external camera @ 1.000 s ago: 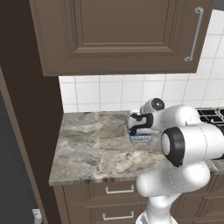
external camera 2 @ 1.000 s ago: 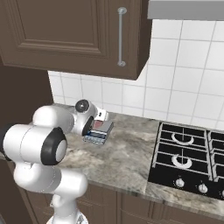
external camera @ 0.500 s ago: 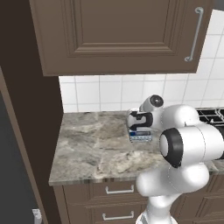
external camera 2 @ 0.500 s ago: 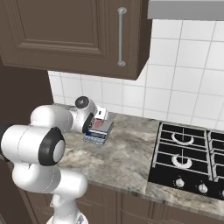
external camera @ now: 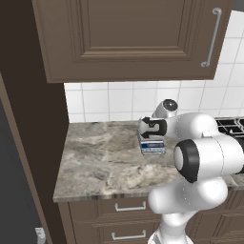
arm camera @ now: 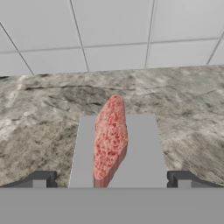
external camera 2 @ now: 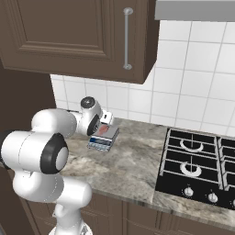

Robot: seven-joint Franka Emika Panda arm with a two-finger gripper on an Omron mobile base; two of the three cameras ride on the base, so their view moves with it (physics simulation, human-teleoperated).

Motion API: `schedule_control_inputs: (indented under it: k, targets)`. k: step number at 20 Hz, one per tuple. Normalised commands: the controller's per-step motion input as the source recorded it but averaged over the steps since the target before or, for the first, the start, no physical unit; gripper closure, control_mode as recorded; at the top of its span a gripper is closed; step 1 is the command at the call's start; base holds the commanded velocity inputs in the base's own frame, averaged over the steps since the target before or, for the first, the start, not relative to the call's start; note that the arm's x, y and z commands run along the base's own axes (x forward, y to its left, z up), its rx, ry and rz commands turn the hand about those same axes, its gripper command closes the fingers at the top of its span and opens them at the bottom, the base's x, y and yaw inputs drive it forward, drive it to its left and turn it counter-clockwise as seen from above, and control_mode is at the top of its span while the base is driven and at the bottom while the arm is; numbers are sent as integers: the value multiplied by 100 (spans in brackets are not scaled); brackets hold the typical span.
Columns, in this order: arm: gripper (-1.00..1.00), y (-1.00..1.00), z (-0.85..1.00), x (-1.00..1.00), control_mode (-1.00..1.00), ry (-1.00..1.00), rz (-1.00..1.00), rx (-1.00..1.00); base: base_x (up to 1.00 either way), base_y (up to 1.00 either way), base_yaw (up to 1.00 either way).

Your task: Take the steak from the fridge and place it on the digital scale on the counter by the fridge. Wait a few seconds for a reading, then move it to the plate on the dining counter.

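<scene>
One steak (arm camera: 110, 140), a pinkish-red oblong slab with a grainy, pebbled top, is lying lengthwise on the flat grey platform of one digital scale (arm camera: 144, 153). In the right base view the steak (external camera 2: 103, 131) is showing as a small red patch on the scale (external camera 2: 102, 140), whose blue-and-white front panel is facing the counter's front edge. In the left base view the scale (external camera: 153, 147) is sitting just below the robot's hand, partly covered by it.

One gripper (arm camera: 111, 180) is hanging just above the scale with its two dark finger tips (arm camera: 40, 179) standing wide apart, one on each side of the steak and clear of it; nothing is being held between them. In the left base view the gripper (external camera: 148, 129) is hovering right over the scale.

The scale is resting on a marbled grey-brown stone counter (external camera: 100, 159) with a veined, mottled surface. Behind the scale a wall of square white glossy tiles (arm camera: 113, 30) is rising. Above it a dark brown panelled wooden cabinet (external camera: 128, 33) is hanging, with one slim metal bar handle (external camera: 211, 37). To the right of the scale, one black gas hob (external camera 2: 195, 170) with round burners is lying set into the counter
</scene>
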Motion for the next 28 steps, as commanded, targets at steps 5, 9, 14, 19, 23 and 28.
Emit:
schedule_control_inputs:
  k: [5,9,14,19,23,28]
  targets:
    - [-100,1,0,0,-100,13,-3,2,0,0,0]
    - [-100,2,0,0,-100,10,-2,0,0,0,0]
    - [-100,0,0,-2,-100,7,-1,0,0,0,0]
    - [-100,5,0,-11,-100,1,0,0,0,0,0]
    - [-100,2,-1,0,-100,0,0,0,0,0,0]
    - [-100,1,-10,0,-100,0,0,0,0,0,0]
